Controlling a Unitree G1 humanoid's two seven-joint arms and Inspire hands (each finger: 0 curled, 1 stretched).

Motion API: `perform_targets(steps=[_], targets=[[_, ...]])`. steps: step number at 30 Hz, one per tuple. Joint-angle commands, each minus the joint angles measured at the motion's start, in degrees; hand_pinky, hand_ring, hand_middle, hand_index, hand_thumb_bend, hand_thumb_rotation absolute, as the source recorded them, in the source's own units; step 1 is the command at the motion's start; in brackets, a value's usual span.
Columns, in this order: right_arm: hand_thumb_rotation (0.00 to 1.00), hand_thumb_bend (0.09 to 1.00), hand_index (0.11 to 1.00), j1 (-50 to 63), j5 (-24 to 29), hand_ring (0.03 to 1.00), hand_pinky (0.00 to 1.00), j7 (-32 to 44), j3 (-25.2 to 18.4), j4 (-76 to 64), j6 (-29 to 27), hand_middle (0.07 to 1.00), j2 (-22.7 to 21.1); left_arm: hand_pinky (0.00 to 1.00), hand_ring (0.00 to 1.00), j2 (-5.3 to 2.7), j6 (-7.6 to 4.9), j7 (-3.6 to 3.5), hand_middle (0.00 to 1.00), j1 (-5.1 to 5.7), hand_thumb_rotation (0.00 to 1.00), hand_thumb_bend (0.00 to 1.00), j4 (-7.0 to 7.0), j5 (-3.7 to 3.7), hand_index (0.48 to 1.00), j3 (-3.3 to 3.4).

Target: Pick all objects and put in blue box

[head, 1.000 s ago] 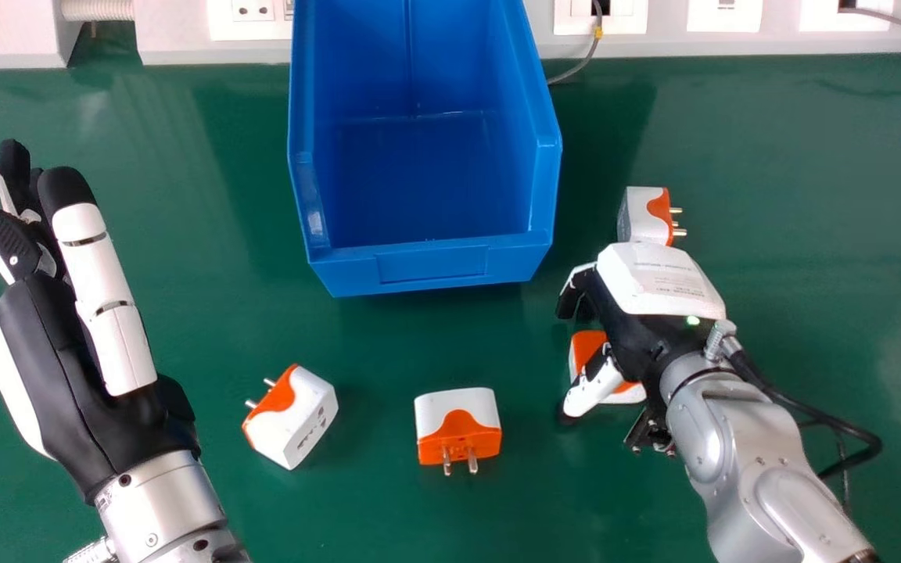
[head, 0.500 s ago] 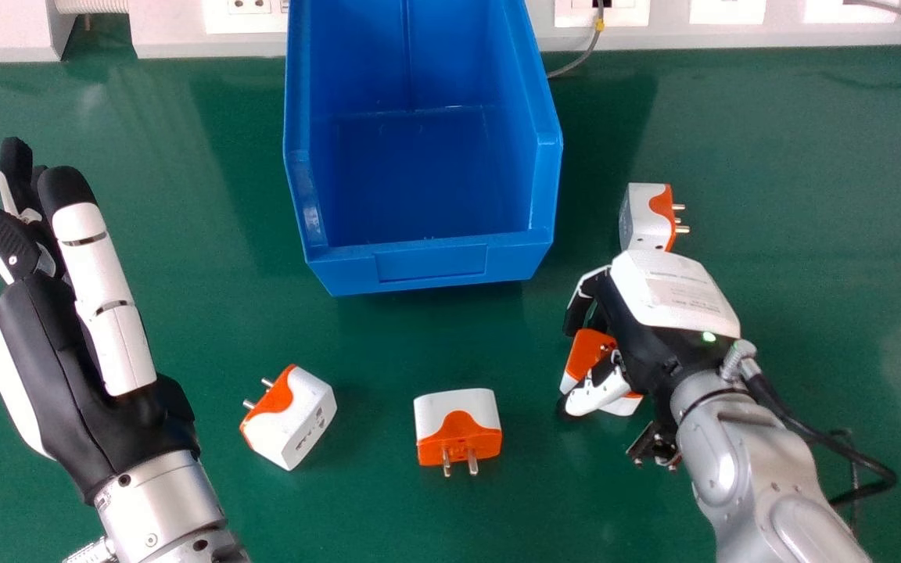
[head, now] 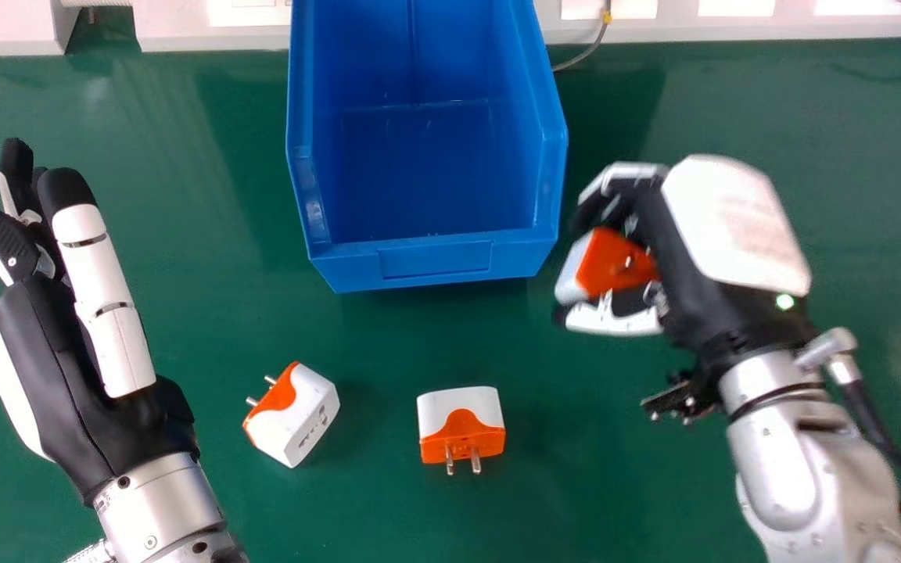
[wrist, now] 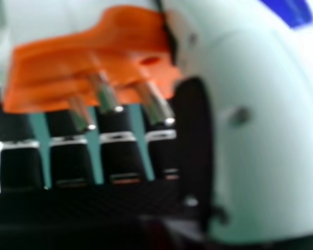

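In the head view my right hand (head: 732, 227) is raised to the right of the blue box (head: 435, 258), its fingers and thumb closed round an orange and white plug adapter (head: 615, 262). The right hand view shows that adapter (wrist: 88, 62) with its metal pins between the thumb (wrist: 261, 130) and the fingers (wrist: 115, 156). One adapter (head: 294, 414) lies tilted on the table, right of my left hand (head: 52, 360), which is held open with straight fingers. Another adapter (head: 461, 426) lies below the box, pins toward me. No object shows inside the box.
The green table (head: 388, 508) spreads under everything. A white trunking strip with sockets (head: 216, 35) runs along the back edge, and a grey cable (head: 587, 53) hangs beside the box. Another cable (head: 900, 461) trails from my right wrist.
My right hand has curled round the adapter beneath it and lifted it off the table, moving up in the head view. It now covers where another adapter lay. The left hand stays still.
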Motion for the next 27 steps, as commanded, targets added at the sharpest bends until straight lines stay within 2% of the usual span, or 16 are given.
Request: perform_targets(steps=[1, 4, 6, 9, 13, 16, 19, 22, 25, 27], targets=[[0.0, 0.496, 0.538, 0.45, 0.84, 0.419, 0.33, -1.17, -1.31, -3.64, -1.76, 0.488, 0.74, 0.96, 0.98, -4.99, -0.43, -0.06, 0.98, 0.48, 0.83, 0.53, -1.08, 0.35, 0.969, -0.22], [0.0, 0.496, 0.538, 0.61, 1.64, 0.417, 0.33, -1.35, -1.33, -5.02, -3.51, 0.489, 1.89, 0.96, 0.98, -4.9, -0.25, 0.07, 0.98, 0.34, 0.83, 0.54, -0.96, 0.63, 0.972, 0.08], [0.0, 0.496, 0.54, 0.38, 1.81, 0.416, 0.33, -1.23, -0.77, -5.24, -4.92, 0.488, 2.15, 0.96, 0.98, -4.86, -0.33, -0.02, 0.98, 0.3, 0.84, 0.54, -0.94, 0.48, 0.971, 0.14], [0.0, 0.496, 0.535, -0.56, 2.97, 0.416, 0.33, -3.35, -0.13, -3.95, -10.77, 0.486, 1.59, 0.95, 0.98, -4.87, -0.1, 0.06, 0.98, 0.21, 0.84, 0.53, -1.05, 0.6, 0.968, 0.21], [0.0, 0.496, 0.52, -5.76, 3.57, 0.425, 0.32, -10.64, 1.54, 3.58, -20.69, 0.503, 3.25, 0.93, 0.96, -5.03, 0.63, 0.52, 0.96, -0.25, 0.85, 0.52, -1.13, 1.14, 0.956, 0.32], [0.0, 0.497, 0.521, -10.4, 4.08, 0.423, 0.32, -12.44, 2.37, 9.32, -23.52, 0.499, 5.05, 0.93, 0.96, -5.12, 0.84, 0.6, 0.96, -0.68, 0.85, 0.52, -0.86, 1.09, 0.953, 0.29], [0.0, 0.497, 0.528, -17.41, 3.22, 0.427, 0.32, -13.06, 3.39, 16.64, -24.08, 0.491, 7.13, 0.93, 0.96, -5.21, 1.06, 0.73, 0.96, -1.11, 0.85, 0.52, -0.63, 1.05, 0.95, 0.23], [0.0, 0.498, 0.516, -25.11, 2.42, 0.447, 0.33, -14.08, 4.45, 25.42, -25.02, 0.501, 8.2, 0.93, 0.96, -5.06, 0.65, 0.57, 0.96, -1.65, 0.85, 0.52, -0.23, 0.69, 0.953, 0.38], [0.0, 0.499, 0.516, -34.6, 2.04, 0.449, 0.35, -19.62, 5.35, 41.13, -27.57, 0.494, 9.71, 0.94, 0.96, -5.2, 0.78, 0.81, 0.96, -2.03, 0.84, 0.53, -0.05, 0.9, 0.951, 0.46], [0.0, 0.499, 0.496, -40.79, 1.41, 0.455, 0.35, -24.07, 6.22, 53.09, -29.11, 0.5, 10.68, 0.94, 0.96, -5.31, 0.4, 0.87, 0.97, -2.09, 0.84, 0.53, 0.12, 1.05, 0.95, 0.31]])
